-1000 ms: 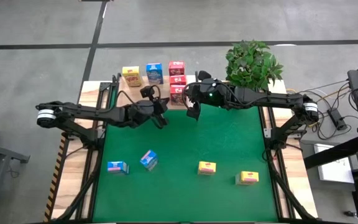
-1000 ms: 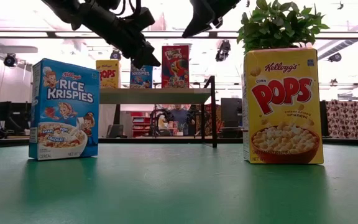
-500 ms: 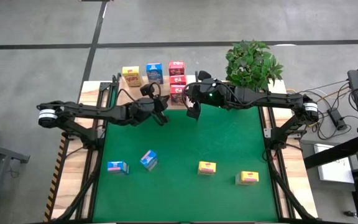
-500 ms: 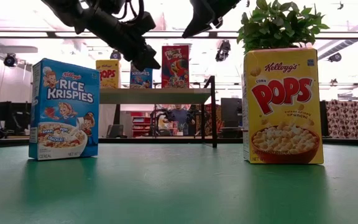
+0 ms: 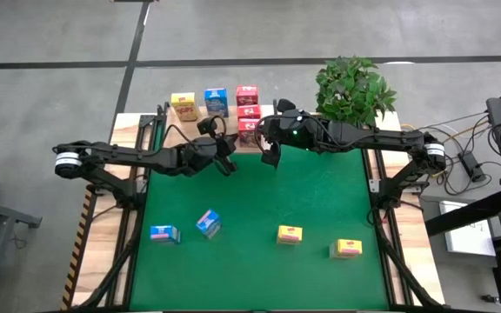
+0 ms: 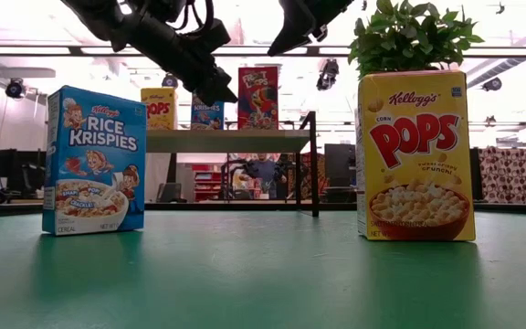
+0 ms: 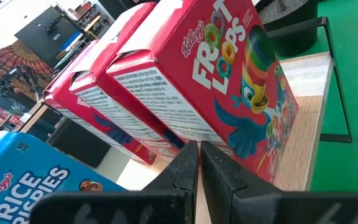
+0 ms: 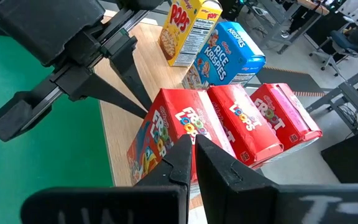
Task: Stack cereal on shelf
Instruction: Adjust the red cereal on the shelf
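Starting at the left of the overhead shot: left arm stretched in from the left edge of the surface [image 5: 103, 217], left gripper [image 5: 227, 167] hanging above the back edge of the green mat [image 5: 259, 217] just in front of the shelf [image 5: 200, 130], fingers pressed together with nothing between them. Down on the mat, near the left front, a blue cereal box [image 5: 163, 233] standing upright and a second blue box [image 5: 208, 223] just beside it, turned at an angle. Back on the shelf, going left to right: a yellow box [image 5: 183, 106], a third blue box [image 5: 217, 102], then three red boxes [image 5: 247, 111] packed side by side in a row running front to back. From the left wrist camera, the nearest red box [image 7: 229, 87] sitting right ahead of the closed fingertips, close but apart. Middle of the frame: right gripper [image 5: 270, 160] also held up over the mat's back edge, just beside the red row, fingers shut tight and holding nothing; right arm reaching in from the right side. Further right on the mat, two yellow boxes [image 5: 290, 234] standing upright near the front, a bit apart. Behind the right arm, a leafy potted plant [image 5: 353, 87] at the back right corner.
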Robot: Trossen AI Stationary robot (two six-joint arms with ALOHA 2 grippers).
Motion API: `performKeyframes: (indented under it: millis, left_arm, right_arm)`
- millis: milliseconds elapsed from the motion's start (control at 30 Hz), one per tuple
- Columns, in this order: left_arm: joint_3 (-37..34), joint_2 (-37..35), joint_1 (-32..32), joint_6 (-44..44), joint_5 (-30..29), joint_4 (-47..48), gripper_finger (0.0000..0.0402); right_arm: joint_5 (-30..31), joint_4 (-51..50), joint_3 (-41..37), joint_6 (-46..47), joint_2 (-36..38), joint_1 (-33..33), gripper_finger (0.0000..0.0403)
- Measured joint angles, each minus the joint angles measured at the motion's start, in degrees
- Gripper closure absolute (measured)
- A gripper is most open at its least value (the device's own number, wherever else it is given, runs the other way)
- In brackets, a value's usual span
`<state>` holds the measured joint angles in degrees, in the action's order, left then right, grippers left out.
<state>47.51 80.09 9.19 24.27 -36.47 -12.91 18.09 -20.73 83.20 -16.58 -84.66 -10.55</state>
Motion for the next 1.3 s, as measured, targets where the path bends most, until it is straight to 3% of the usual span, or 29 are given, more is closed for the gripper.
performKeyframes:
  millis: [500,700,1000,1300]
  left_arm:
    - [0.0,0.0,-0.5,-0.8,0.0,0.2,0.0401]
    - [0.0,0.0,-0.8,-1.0,0.0,0.2,0.0401]
    - [0.0,0.0,-0.8,-1.2,0.0,0.5,0.0401]
    - [0.0,0.0,-0.8,-1.2,-0.1,0.7,0.0401]
  right_arm:
    - [0.2,0.0,0.0,0.0,0.0,0.0,0.039]
    - [6.0,-0.1,1.4,0.0,0.2,0.0,0.039]
    - [6.0,-6.5,1.1,5.6,-0.5,0.0,0.039]
    - [6.5,-5.9,0.9,6.1,-2.3,0.0,0.039]
